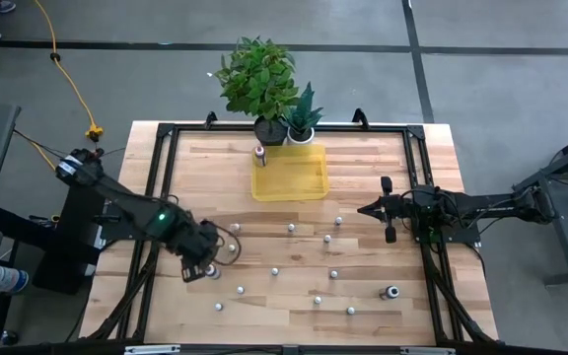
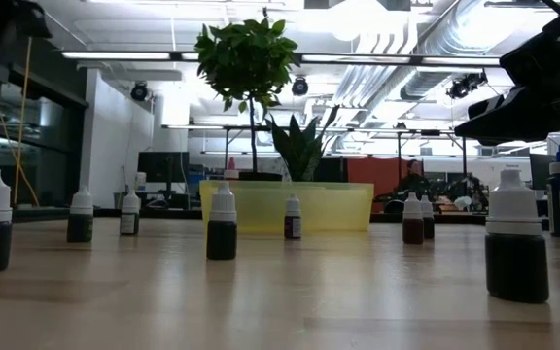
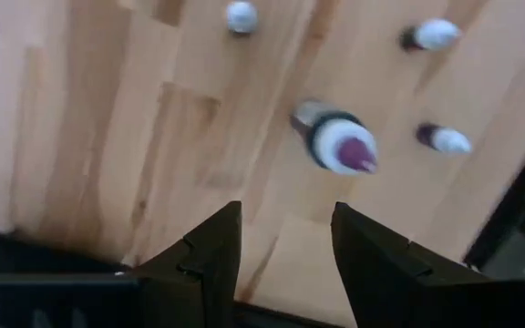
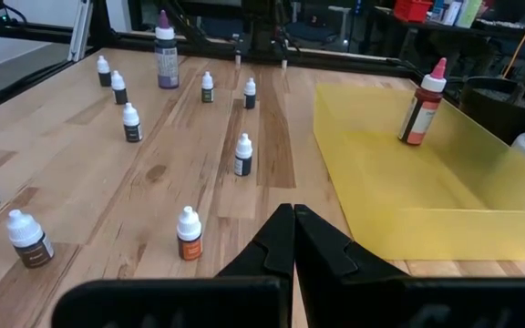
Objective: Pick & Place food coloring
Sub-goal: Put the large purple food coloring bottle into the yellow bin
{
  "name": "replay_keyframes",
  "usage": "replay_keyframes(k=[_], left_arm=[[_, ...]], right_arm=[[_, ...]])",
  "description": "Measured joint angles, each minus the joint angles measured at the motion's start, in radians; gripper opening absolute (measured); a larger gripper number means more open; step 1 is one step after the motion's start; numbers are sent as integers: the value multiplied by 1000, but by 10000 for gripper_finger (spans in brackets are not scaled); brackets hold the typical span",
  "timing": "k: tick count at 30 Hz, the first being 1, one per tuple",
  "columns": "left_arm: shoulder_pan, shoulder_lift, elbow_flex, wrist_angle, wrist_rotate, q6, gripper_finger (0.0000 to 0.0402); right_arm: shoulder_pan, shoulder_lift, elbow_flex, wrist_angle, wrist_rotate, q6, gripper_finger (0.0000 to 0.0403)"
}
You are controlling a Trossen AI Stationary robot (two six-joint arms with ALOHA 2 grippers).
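A grey concrete floor crossed by dark lines surrounds the pale wooden surface, with a yellow cable trailing across it. Beyond, bright ceiling strip lights, exposed ducts and distant desks fill an open workshop.

No legible text, brand or number; food coloring bottles' labels too small.

Fourteen food coloring bottles, one yellow tray, two potted plants, two arms.
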Motion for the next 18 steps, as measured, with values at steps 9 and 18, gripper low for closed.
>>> replay_keyframes(k=[9, 18], left_arm=[[-109, 8, 0, 89, -39, 74, 163], [-136, 54, 0, 108, -127, 100, 163]], right_arm=[[0, 1, 0, 0, 0, 0, 0], [0, 1, 0, 0, 0, 0, 0]])
